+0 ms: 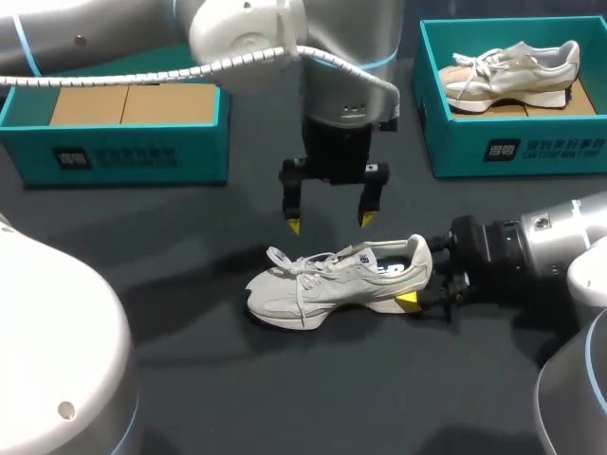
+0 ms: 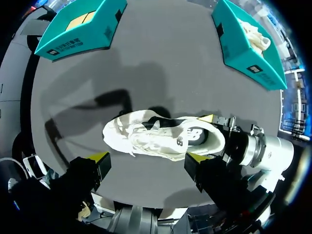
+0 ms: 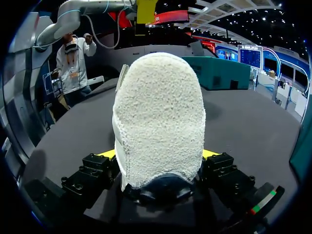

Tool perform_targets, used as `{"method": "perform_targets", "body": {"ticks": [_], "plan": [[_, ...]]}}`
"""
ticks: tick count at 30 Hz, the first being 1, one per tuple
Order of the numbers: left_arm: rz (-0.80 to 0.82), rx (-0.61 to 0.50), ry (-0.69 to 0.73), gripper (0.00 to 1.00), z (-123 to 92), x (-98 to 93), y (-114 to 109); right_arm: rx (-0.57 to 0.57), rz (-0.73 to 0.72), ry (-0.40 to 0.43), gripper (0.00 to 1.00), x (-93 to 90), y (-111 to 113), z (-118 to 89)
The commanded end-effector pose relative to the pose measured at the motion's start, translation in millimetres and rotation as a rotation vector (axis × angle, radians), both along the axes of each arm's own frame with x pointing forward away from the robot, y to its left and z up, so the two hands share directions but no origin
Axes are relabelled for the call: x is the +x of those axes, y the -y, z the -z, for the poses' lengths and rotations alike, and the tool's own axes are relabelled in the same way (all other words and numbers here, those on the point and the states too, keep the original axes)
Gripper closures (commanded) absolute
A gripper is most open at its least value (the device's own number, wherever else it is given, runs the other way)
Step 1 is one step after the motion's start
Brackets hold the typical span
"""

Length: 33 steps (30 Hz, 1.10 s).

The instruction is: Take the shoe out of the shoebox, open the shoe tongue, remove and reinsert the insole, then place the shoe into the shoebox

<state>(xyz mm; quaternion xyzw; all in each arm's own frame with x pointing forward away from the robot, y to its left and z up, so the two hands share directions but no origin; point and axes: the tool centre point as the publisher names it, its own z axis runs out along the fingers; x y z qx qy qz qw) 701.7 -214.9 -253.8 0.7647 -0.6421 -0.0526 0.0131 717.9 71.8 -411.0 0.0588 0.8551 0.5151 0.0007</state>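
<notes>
The shoe [image 3: 158, 112] fills my right wrist view, right hand [image 3: 158, 154] clamped on both its sides; in the head view it sits mid-frame on the worktop [image 1: 190, 379]. Left hand [image 1: 329, 223] hangs open above the laces [image 1: 285, 258]. Danger: pressing down there could twist it loose.

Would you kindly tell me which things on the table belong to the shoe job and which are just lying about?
In the job: shoe on the table, heel clamped in the right gripper; left gripper, open above it; empty box at the left, probably its shoebox.
Lying about: second box at the right; other shoe inside it.
</notes>
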Motion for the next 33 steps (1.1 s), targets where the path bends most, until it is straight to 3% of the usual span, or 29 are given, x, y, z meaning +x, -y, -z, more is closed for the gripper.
{"method": "perform_targets", "body": {"ticks": [1,15,33], "plan": [[-0.033,0.050,-0.018,0.00,22.9,10.0,27.6,-0.003,-0.001,-0.002,1.00,-0.2,-0.4,0.3],[-0.080,0.128,-0.052,0.00,51.5,10.5,58.6,-0.003,-0.001,-0.002,1.00,-0.2,-0.4,0.3],[-0.069,0.270,-0.101,0.00,78.2,4.4,67.5,-0.003,-0.001,-0.002,1.00,-0.2,-0.4,0.3]]}}
